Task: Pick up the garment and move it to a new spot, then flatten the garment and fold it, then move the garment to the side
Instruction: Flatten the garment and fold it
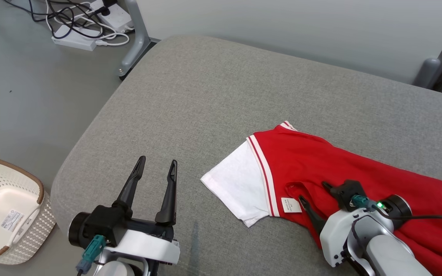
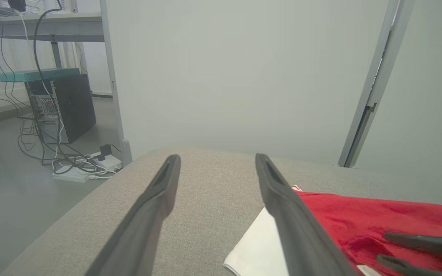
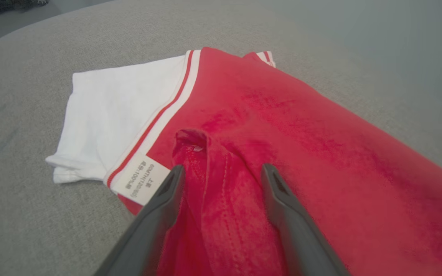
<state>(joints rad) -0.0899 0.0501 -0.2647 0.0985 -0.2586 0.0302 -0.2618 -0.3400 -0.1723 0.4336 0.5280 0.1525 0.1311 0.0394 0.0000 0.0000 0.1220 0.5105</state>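
A red garment (image 1: 343, 165) with a white sleeve (image 1: 236, 184) and a white care label (image 1: 291, 204) lies crumpled on the grey cushioned surface (image 1: 213, 96), at its right half. My right gripper (image 1: 315, 193) is open low over the red cloth, its fingers on either side of a raised fold (image 3: 221, 184) beside the label (image 3: 140, 180); no cloth is pinched. My left gripper (image 1: 156, 163) hovers open and empty over bare cushion, left of the sleeve. In the left wrist view its fingers (image 2: 155, 203) frame the cushion, with the garment (image 2: 363, 218) at the right.
A white woven basket (image 1: 2, 214) stands on the floor at the lower left. Power strips and cables (image 1: 86, 23) lie on the floor at the far left by a grey frame leg (image 1: 134, 38). A pale wall runs behind the cushion.
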